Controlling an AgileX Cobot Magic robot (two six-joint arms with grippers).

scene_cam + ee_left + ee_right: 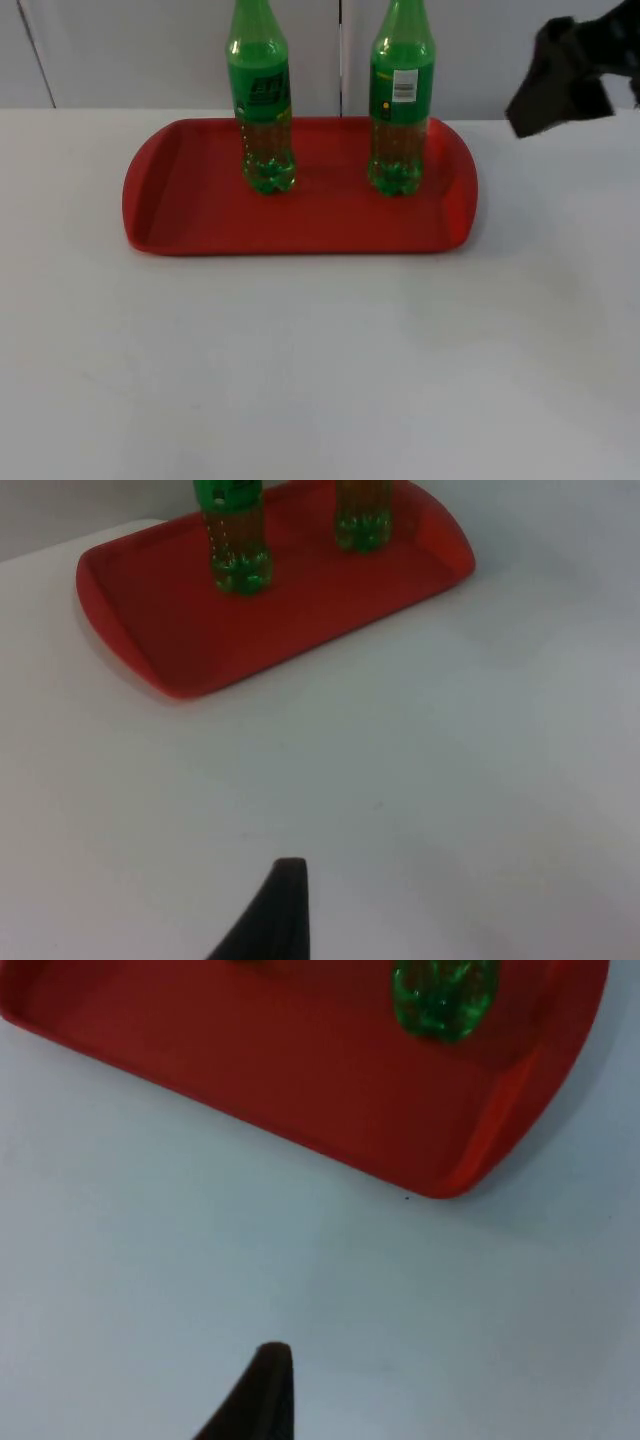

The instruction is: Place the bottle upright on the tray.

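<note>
On the red tray [300,225], the left bottle [262,110] and the right bottle [401,110] both stand upright, apart from each other. Right of the tray, above the desk [320,370], hangs the right gripper [555,85]; whether it is apart or together I cannot tell. A careless sweep could topple the right bottle.

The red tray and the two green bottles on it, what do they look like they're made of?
Red tray: probably moulded plastic, semi-gloss, with a raised rounded rim and uniform colour. Left green bottle and right green bottle: likely clear green plastic, glossy; light passes through the ribbed bases, and each carries a wrapped label, apparently printed film or paper.
</note>
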